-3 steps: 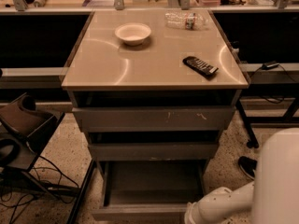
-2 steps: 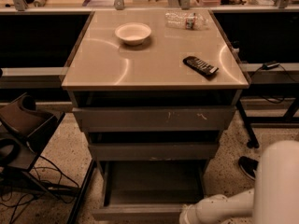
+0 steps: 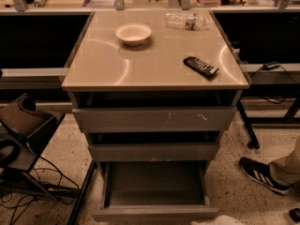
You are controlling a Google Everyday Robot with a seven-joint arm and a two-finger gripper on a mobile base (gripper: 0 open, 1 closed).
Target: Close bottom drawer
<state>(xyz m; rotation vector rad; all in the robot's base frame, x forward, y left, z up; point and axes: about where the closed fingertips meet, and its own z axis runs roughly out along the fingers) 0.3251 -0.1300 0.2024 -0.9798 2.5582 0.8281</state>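
A beige-topped table (image 3: 154, 74) with three grey drawers stands on a speckled floor. The bottom drawer (image 3: 154, 213) is pulled well out from the table's base. Its shallow grey tray lies open to view and its plain front reaches almost to the lower edge of the scene.

Of the robot, only a pale sliver of the arm (image 3: 218, 220) shows. It sits low at the table's front right corner, just beside the right end of the bottom drawer's front, and whether it touches the front cannot be told. The hand lies out of view below that sliver, so how far open it is, and whether it has hold of anything, cannot be told.

Above, the middle drawer (image 3: 153, 151) and the scratched top drawer (image 3: 153, 119) each stand slightly out.

On the tabletop sit a white bowl (image 3: 133, 33) toward the back left, a clear plastic bottle (image 3: 187, 19) lying at the back right, and a dark remote (image 3: 200, 66) near the right edge.

A bystander's black shoe (image 3: 261, 175) rests on the floor to the table's right. Cables (image 3: 47, 186) trail on the floor to its left.
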